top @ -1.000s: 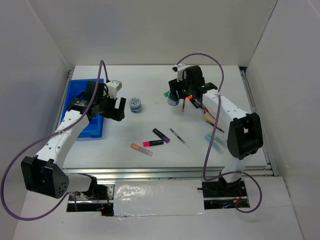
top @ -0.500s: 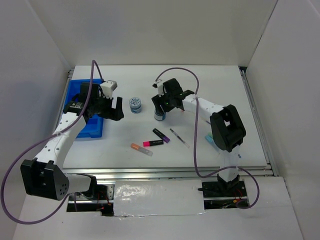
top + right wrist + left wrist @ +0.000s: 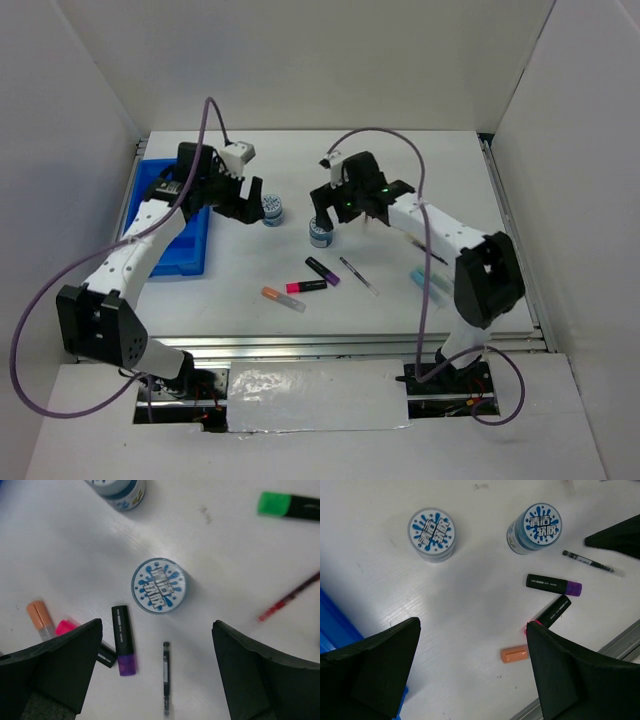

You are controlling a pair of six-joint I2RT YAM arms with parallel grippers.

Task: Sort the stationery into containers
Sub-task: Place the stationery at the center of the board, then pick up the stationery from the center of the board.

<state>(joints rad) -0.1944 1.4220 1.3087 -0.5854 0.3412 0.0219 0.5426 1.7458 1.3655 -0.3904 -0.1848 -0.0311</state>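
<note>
Two round blue-patterned jars stand on the white table: one (image 3: 271, 210) (image 3: 431, 533) just right of my left gripper (image 3: 240, 198), the other (image 3: 320, 233) (image 3: 159, 585) just below my right gripper (image 3: 345, 205). Both grippers hover above the table, open and empty (image 3: 475, 675) (image 3: 157, 675). A purple marker (image 3: 322, 271) (image 3: 123, 640), a pink marker (image 3: 306, 286), an orange marker (image 3: 283, 299) (image 3: 515, 654) and a thin dark pen (image 3: 359, 276) (image 3: 166, 677) lie front centre. A green marker (image 3: 290, 505) lies further back. The bright-blue tray (image 3: 165, 235) sits far left.
A red pen (image 3: 290, 597) lies right of the nearer jar. A light-blue marker (image 3: 428, 283) lies beside the right arm's base link. White walls enclose the table on three sides. A metal rail runs along the front edge.
My right gripper moved a jar from the back towards the centre, let it go and rose, now open. My left gripper swung from over the tray towards the other jar.
</note>
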